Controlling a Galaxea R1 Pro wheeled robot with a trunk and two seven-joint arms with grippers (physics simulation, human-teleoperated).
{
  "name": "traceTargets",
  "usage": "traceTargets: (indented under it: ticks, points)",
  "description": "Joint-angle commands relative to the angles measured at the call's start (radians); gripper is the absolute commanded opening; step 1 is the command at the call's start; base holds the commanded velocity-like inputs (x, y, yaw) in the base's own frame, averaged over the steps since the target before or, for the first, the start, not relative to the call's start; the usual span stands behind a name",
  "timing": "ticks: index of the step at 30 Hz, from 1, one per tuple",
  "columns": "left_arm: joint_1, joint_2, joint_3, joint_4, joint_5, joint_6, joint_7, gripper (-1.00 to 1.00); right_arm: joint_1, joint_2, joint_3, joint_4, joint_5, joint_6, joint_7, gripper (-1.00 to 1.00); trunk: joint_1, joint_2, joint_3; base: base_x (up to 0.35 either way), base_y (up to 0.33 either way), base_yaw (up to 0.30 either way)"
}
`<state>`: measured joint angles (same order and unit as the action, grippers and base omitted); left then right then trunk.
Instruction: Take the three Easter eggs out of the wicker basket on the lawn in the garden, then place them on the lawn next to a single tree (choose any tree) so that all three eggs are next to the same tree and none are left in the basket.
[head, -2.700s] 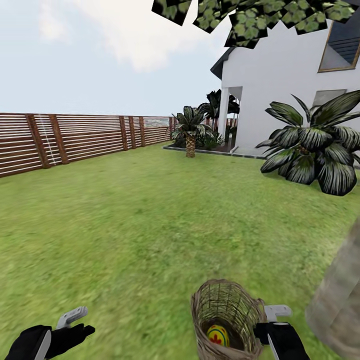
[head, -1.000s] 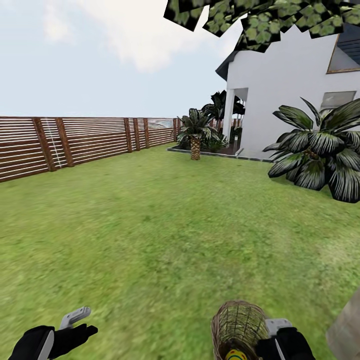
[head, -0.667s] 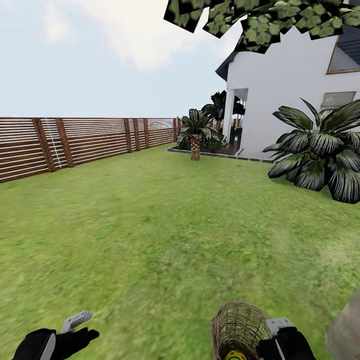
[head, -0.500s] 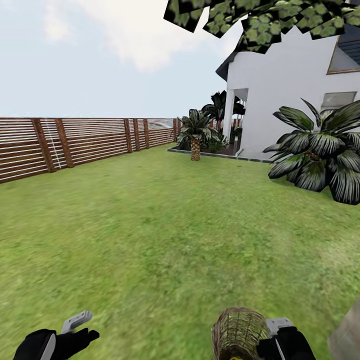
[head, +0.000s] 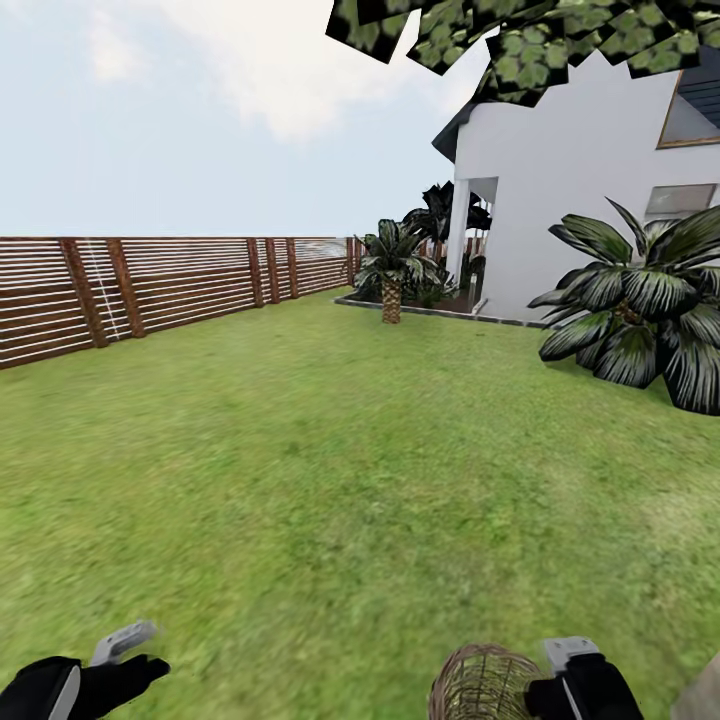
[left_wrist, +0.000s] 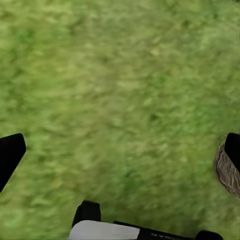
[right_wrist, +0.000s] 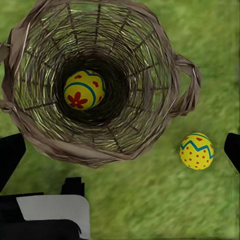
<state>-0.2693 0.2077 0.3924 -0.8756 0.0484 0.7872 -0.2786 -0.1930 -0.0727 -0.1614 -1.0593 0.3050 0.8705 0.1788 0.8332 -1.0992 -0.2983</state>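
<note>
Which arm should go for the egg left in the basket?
Right. The right gripper hangs open directly above the wicker basket, looking down on the Easter egg inside. The left gripper faces bare lawn.

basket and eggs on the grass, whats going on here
A two-armed robot stands on a garden lawn over a wicker basket. One painted egg lies at the basket's bottom, and another egg sits on the grass just beside it. The right gripper hangs open above the basket; the left gripper is open over bare grass, holding nothing.
</note>
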Motion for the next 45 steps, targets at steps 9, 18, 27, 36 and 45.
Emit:
traceTargets:
  ticks: [9,18,27,36,45]
  points:
    - [-0.001,0.039,0.003,0.0,0.01,0.007,-0.002,1.0,-0.001,-0.033,0.002,0.001,0.003,0.003,0.009,1.0,-0.031,0.055,0.024,0.001,0.006,0.0]
    - [-0.001,0.038,0.002,0.0,0.012,0.007,-0.007,1.0,0.0,-0.032,0.002,0.002,0.003,0.001,0.008,1.0,-0.031,0.055,0.024,0.0,0.273,0.0]
    - [-0.001,0.035,-0.004,0.001,0.008,0.006,0.001,1.0,-0.001,-0.033,0.001,0.001,0.002,0.001,0.009,1.0,-0.035,0.062,0.027,0.021,0.316,0.0]
    - [-0.001,0.008,-0.007,0.003,0.007,0.005,0.002,1.0,-0.001,-0.039,0.001,-0.002,0.002,0.001,0.01,1.0,-0.058,0.104,0.046,0.015,0.043,0.0]
    - [-0.001,-0.024,-0.009,0.004,0.003,0.004,0.001,1.0,0.0,-0.041,0.0,-0.007,0.002,0.002,0.01,1.0,-0.058,0.104,0.046,0.01,-0.07,0.0]
